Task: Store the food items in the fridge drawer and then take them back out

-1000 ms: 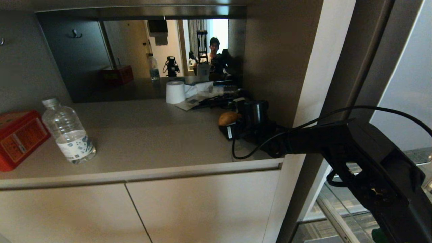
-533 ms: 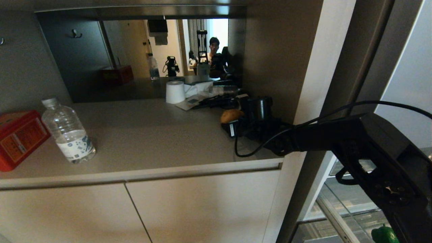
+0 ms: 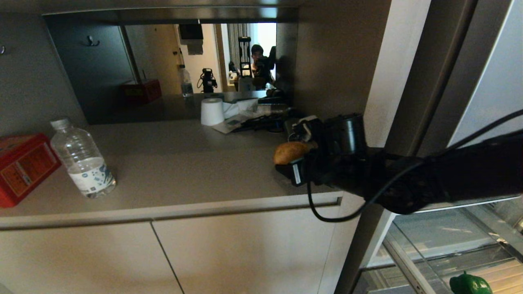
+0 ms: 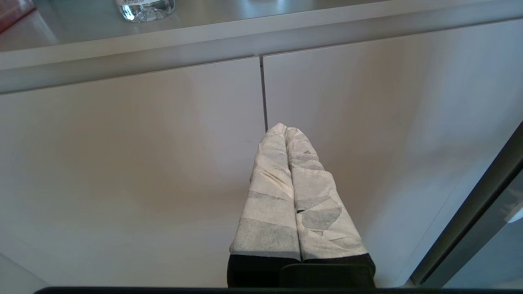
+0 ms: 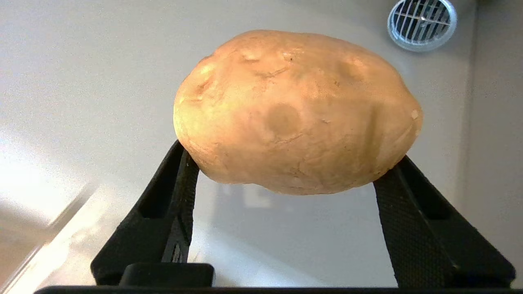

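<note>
My right gripper [image 3: 291, 158] is shut on the tan-yellow potato [image 3: 289, 152] and holds it in the air, just above the right end of the counter [image 3: 184, 167]. In the right wrist view the potato [image 5: 296, 110] is pinched between both black fingers [image 5: 179, 183] with a pale surface and a round vent behind it. The green bell pepper [image 3: 470, 284] lies in the open fridge drawer [image 3: 408, 265], low on the right. My left gripper [image 4: 284, 130] is parked with its taped fingers shut, facing the beige cabinet doors [image 4: 143, 163].
A clear water bottle [image 3: 83, 161] and a red tin box [image 3: 22, 165] stand at the counter's left. A paper roll [image 3: 212, 111] and clutter sit at the back by the mirror, which reflects a person [image 3: 261, 61]. The niche side wall [image 3: 339, 69] is close to my right arm.
My right arm has risen and drawn back toward the counter's front edge, lifting the potato off the counter. The pepper has come more fully into view below the arm.
</note>
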Controlling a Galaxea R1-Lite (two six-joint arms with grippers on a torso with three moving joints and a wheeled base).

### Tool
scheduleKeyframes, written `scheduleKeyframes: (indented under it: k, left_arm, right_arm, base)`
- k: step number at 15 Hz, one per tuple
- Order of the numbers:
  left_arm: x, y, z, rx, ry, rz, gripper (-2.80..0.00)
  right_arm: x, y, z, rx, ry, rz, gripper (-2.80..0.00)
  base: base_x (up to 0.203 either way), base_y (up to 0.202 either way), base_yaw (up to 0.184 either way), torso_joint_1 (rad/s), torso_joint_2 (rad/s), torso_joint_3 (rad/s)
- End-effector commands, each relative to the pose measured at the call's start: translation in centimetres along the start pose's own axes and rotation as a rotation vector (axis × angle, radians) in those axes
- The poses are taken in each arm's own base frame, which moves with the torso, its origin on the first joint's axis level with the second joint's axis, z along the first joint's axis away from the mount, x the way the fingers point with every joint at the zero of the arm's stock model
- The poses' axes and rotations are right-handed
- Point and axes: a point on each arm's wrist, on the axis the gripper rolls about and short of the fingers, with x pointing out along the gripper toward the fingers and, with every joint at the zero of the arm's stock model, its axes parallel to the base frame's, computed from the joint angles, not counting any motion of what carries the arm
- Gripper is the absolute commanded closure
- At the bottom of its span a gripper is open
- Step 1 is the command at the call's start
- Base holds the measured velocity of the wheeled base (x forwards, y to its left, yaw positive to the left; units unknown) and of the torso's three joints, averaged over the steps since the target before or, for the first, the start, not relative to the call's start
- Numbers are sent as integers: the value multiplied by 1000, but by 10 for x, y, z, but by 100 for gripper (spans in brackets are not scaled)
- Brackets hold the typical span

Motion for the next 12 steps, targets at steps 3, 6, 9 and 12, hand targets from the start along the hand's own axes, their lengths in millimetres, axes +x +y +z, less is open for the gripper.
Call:
scheduleKeyframes:
  k: [3, 6, 9, 12]
  left_arm:
    - [0, 0, 0, 22, 2, -3, 0]
    - [0, 0, 0, 23, 3, -5, 0]
    - [0, 0, 0, 23, 3, -5, 0]
    - [0, 0, 0, 22, 3, -5, 0]
  right_arm:
    - [-160, 1, 9, -6, -110, 83, 0]
    - [-245, -13, -32, -12, -78, 100, 0]
    - [-302, -29, -94, -14, 95, 64, 0]
    - [-319, -39, -147, 55, 289, -170, 0]
  base:
    - [0, 0, 0, 0, 0, 0]
    - [0, 0, 0, 0, 0, 0]
    - [0, 0, 0, 0, 0, 0]
    - [0, 0, 0, 0, 0, 0]
